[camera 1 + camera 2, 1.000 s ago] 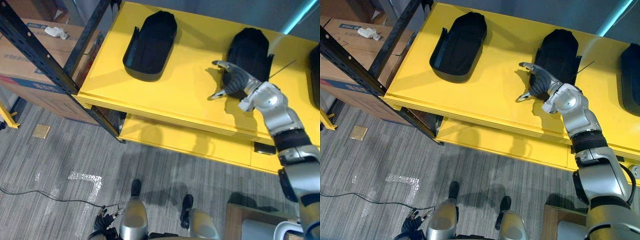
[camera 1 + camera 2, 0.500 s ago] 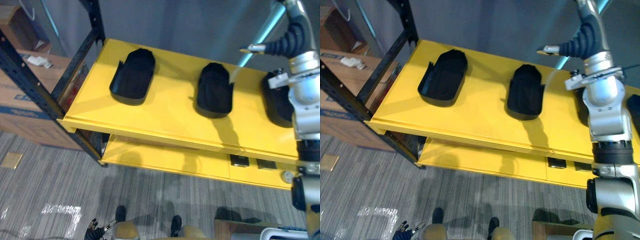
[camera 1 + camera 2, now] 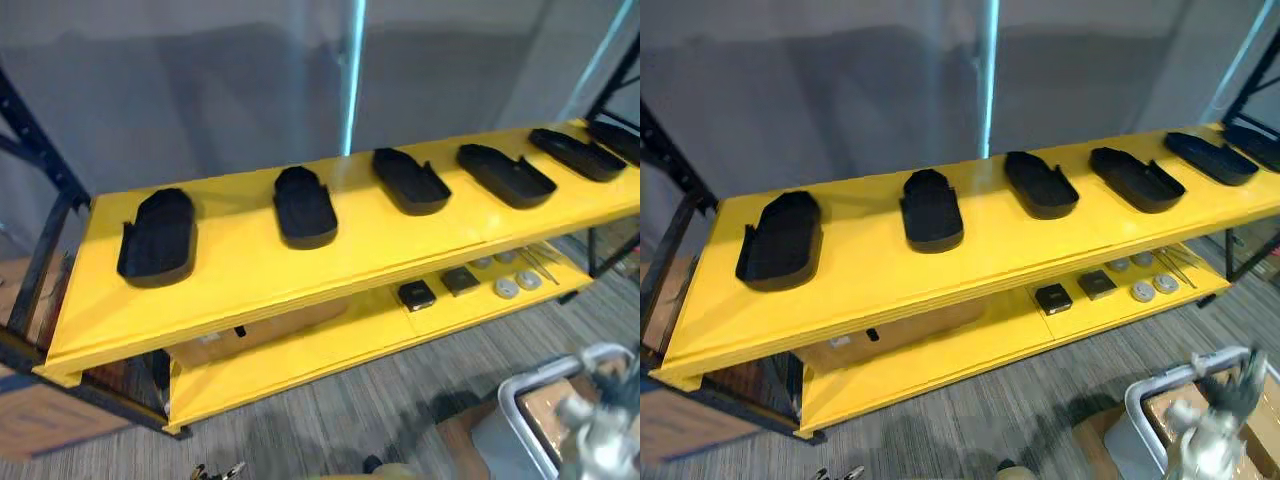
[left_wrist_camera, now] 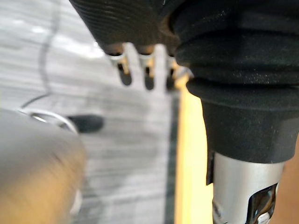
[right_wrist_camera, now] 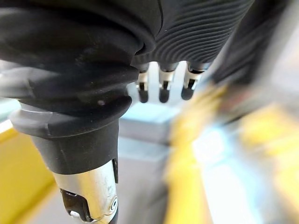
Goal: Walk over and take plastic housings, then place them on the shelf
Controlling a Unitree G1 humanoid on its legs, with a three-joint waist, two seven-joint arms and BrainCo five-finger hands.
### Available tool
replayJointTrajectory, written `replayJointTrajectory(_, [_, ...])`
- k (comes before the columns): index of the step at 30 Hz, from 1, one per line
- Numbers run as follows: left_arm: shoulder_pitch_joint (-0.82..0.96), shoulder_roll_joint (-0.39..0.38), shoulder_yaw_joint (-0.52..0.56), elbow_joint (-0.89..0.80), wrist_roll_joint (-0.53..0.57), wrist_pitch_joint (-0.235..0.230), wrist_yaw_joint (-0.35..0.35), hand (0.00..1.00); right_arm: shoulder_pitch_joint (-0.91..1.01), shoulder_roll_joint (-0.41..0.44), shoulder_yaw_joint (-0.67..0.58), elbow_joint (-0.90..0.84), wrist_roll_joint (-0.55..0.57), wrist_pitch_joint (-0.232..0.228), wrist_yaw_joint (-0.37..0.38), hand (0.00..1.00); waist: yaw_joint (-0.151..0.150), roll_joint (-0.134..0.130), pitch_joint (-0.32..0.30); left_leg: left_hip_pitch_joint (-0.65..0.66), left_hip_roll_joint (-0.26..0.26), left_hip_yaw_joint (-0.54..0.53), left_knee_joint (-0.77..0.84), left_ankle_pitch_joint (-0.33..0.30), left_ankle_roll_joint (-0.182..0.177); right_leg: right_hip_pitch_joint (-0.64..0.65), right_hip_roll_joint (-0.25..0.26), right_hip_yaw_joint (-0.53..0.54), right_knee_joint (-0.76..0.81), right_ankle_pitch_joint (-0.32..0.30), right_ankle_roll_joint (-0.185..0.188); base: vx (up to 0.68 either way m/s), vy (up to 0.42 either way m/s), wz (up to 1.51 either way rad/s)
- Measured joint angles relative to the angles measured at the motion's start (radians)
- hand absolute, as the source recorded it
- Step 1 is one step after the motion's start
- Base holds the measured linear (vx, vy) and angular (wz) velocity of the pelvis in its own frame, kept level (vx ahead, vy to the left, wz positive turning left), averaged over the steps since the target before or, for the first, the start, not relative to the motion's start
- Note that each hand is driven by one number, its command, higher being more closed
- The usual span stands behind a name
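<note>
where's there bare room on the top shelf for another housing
Widest bare patch: between the leftmost housing and the second housing. The front strip of the top shelf is bare along its whole length. The right-end housings sit close together, so it's crowded there.

Matt black plastic housings (image 3: 305, 208) on a smooth, glossy yellow shelf (image 3: 245, 265); floor (image 3: 345, 412) of grey, ribbed carpet
</note>
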Motion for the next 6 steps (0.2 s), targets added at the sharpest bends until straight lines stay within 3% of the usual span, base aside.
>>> replayJointTrajectory(1, [-0.017,0.0,-0.019,0.016,0.005,0.002,-0.001,0.0,0.006,0.016,0.033,0.141,-0.001,0.002,0.029,0.0,0.001,-0.004,-0.001,0.004,-0.001,0.004,0.0,-0.003,0.0,0.0,-0.001,0.0,-0.002,0.0,0.0,-0.02,0.01,-0.15])
replayJointTrajectory(3, [-0.034,0.0,-0.027,0.03,0.006,0.006,-0.001,0.0,0.005,0.02,0.054,0.236,-0.003,0.005,0.055,0.0,0.007,-0.005,0.0,0.003,-0.001,0.004,0.0,-0.004,0.001,0.0,-0.002,-0.001,-0.003,0.0,0.0,-0.01,0.004,-0.01])
replayJointTrajectory(4, [-0.046,-0.001,-0.044,0.033,0.005,0.013,-0.006,0.0,-0.007,0.029,0.065,0.367,-0.001,0.032,0.112,0.0,0.024,-0.003,-0.001,0.006,-0.001,0.003,0.0,-0.005,0.0,0.004,-0.002,-0.002,-0.006,0.0,0.0,0.0,0.0,0.0])
replayJointTrajectory(6, [-0.051,-0.002,-0.049,0.033,0.004,0.014,-0.01,0.0,-0.019,0.032,0.06,0.469,-0.006,0.046,0.164,0.0,0.033,0.002,0.003,0.014,-0.001,-0.001,0.0,-0.009,0.0,0.018,-0.003,-0.007,-0.011,0.001,-0.001,0.03,0.003,0.08])
